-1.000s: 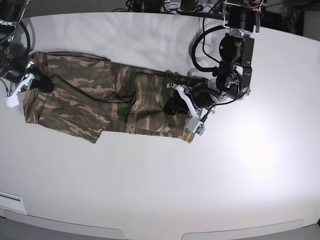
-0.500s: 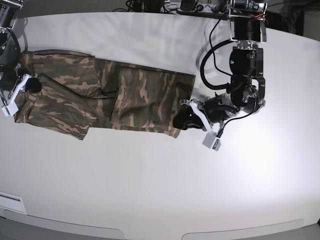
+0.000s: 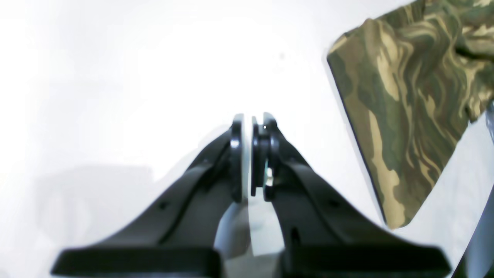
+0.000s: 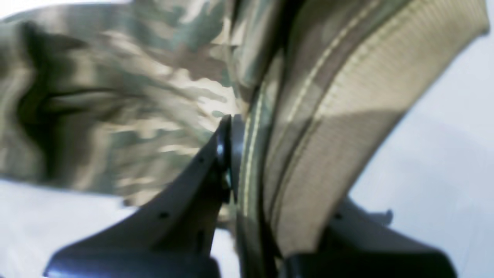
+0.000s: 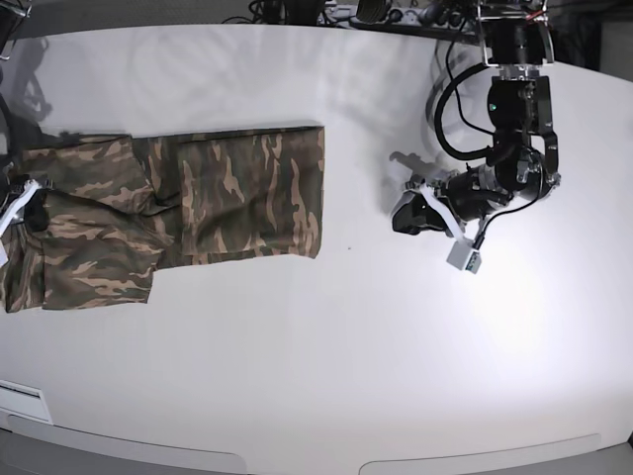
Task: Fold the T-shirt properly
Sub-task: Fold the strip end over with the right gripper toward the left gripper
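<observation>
Shirt (image 5: 168,213) lies folded long at table's (image 5: 326,346) left side. Left gripper (image 5: 407,213) well clear of it, nearly closed, empty; its wrist view shows the slim gap. Right gripper (image 4: 247,150) clamped on the stitched hem (image 4: 347,96), detail the base view hides.

We see a brightly lit white table (image 5: 297,336) with a glare patch just right of the left gripper (image 5: 404,214), whose soft shadow falls behind it. The left wrist view is overexposed, the tabletop washed to white beside the T-shirt (image 3: 405,96). The right wrist view is blurred, cloth smeared and out of focus. The table edges bow in the base view.
</observation>
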You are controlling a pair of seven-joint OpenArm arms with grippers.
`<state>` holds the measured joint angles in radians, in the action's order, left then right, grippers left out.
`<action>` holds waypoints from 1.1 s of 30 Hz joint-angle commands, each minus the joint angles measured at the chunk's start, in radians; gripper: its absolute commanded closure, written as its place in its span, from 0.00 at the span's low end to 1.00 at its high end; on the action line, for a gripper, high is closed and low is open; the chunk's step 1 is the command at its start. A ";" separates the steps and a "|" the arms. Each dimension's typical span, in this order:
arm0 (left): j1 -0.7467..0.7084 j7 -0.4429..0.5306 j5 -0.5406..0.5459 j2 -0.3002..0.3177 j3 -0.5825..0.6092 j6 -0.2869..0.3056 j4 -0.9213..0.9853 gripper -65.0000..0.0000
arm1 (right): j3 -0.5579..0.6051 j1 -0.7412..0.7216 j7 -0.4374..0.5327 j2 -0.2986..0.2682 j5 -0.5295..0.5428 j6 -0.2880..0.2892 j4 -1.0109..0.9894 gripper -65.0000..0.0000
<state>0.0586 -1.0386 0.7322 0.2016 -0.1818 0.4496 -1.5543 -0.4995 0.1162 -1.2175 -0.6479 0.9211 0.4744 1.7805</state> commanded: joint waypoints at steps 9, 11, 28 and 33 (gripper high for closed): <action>0.000 0.044 0.071 -0.005 0.016 0.056 -0.018 0.95 | -0.013 -0.016 -0.098 0.040 0.373 0.089 0.229 1.00; 0.000 0.043 0.067 -0.005 0.040 0.056 -0.018 0.95 | -0.013 -0.016 -0.123 0.077 0.454 0.117 0.257 1.00; 0.000 0.043 0.043 -0.004 0.106 0.056 -0.018 0.95 | 0.068 -0.003 -0.134 0.413 0.472 0.208 0.271 1.00; 0.000 0.043 0.044 -0.001 0.105 0.056 -0.018 0.95 | 0.174 0.000 -0.130 0.451 0.405 0.214 0.271 1.00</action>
<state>0.0418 -1.0142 0.7555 0.1967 -0.0731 0.4980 -1.5543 -0.3218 0.1276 -1.3769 -0.1921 1.2907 0.6827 2.0399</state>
